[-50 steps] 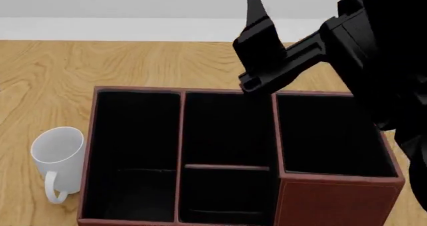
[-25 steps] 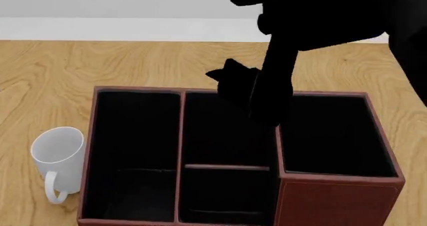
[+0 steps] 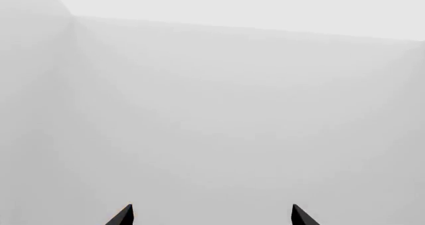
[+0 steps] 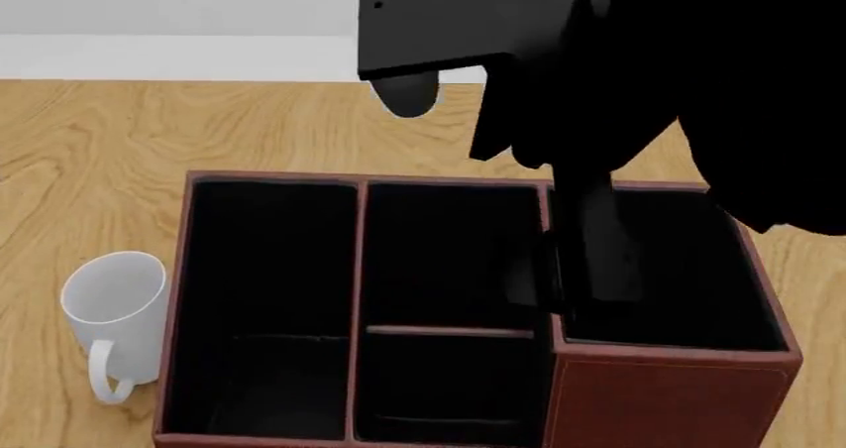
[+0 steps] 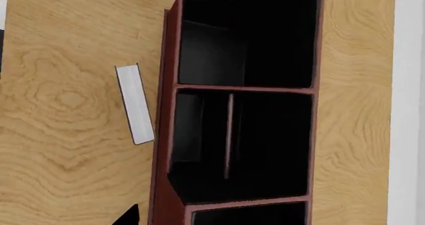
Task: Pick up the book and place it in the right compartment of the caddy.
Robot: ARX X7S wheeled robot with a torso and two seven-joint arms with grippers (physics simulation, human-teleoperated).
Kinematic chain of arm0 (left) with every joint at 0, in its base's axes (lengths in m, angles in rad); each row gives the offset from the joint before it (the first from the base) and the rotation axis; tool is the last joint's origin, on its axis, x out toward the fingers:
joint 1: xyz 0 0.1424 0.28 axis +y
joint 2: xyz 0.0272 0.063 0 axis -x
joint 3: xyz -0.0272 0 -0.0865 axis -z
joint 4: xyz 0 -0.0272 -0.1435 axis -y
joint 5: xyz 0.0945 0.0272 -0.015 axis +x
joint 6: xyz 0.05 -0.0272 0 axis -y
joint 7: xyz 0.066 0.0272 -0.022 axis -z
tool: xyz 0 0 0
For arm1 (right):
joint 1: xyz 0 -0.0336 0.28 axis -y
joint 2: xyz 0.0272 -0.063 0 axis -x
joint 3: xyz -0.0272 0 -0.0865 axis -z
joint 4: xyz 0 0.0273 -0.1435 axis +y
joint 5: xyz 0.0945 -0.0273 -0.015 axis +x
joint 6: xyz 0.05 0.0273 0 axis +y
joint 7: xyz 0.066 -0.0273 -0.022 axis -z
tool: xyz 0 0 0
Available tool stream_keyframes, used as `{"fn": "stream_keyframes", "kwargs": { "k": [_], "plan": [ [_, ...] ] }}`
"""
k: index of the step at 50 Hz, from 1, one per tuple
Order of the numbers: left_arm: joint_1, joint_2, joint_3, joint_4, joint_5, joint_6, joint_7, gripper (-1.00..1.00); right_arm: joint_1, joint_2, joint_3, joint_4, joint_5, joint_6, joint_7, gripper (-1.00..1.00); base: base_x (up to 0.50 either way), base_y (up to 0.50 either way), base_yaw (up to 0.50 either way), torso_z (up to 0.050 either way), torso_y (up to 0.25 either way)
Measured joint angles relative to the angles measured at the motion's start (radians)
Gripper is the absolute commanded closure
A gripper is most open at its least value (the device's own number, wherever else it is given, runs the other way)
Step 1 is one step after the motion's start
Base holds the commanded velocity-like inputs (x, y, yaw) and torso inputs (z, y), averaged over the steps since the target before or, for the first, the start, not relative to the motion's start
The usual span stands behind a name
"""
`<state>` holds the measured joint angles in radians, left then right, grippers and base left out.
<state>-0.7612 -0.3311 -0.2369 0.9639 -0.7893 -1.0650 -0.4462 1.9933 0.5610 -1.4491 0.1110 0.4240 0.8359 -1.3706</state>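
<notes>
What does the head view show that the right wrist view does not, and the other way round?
Only the head view shows the whole white mug left of the caddy, and a black arm over the caddy's right side. Only the right wrist view shows the book, on the wooden table beside the caddy's outer wall, not inside it. Both show the caddy and the table.

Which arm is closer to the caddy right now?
Right. The right arm reaches over the caddy on its right side in the head view. The left hand faces a blank wall, showing no caddy, and is absent from the head view.
</notes>
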Motion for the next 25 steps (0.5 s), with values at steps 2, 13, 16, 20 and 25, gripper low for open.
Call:
{"fn": "stream_keyframes", "kwargs": {
  "k": [2, 13, 16, 20, 25],
  "plan": [
    [0.0, -0.002, -0.001, 0.001, -0.003, 0.0, -0.003, -1.0, -0.008, -0.007, -0.009, 0.0, -0.001, -0.012, -0.006, -1.0, 0.0, 0.0, 0.0, 0.0, 0.0],
    [0.004, -0.011, -0.004, 0.002, -0.015, 0.006, -0.015, -1.0, -0.064, -0.041, -0.032, -0.004, 0.011, -0.06, -0.007, -1.0, 0.0, 0.0, 0.0, 0.0, 0.0],
    [0.006, -0.015, -0.006, 0.003, -0.02, 0.007, -0.018, -1.0, -0.084, -0.049, -0.035, -0.006, 0.016, -0.072, -0.002, -1.0, 0.0, 0.0, 0.0, 0.0, 0.0],
    [0.01, -0.02, -0.007, 0.002, -0.022, 0.011, -0.022, -1.0, -0.111, -0.058, -0.038, -0.013, 0.025, -0.084, 0.005, -1.0, 0.0, 0.0, 0.0, 0.0, 0.0],
    [0.015, -0.025, -0.005, -0.001, -0.021, 0.019, -0.024, -1.0, -0.141, -0.066, -0.038, -0.021, 0.036, -0.098, 0.014, -1.0, 0.0, 0.0, 0.0, 0.0, 0.0]
  ]
}}
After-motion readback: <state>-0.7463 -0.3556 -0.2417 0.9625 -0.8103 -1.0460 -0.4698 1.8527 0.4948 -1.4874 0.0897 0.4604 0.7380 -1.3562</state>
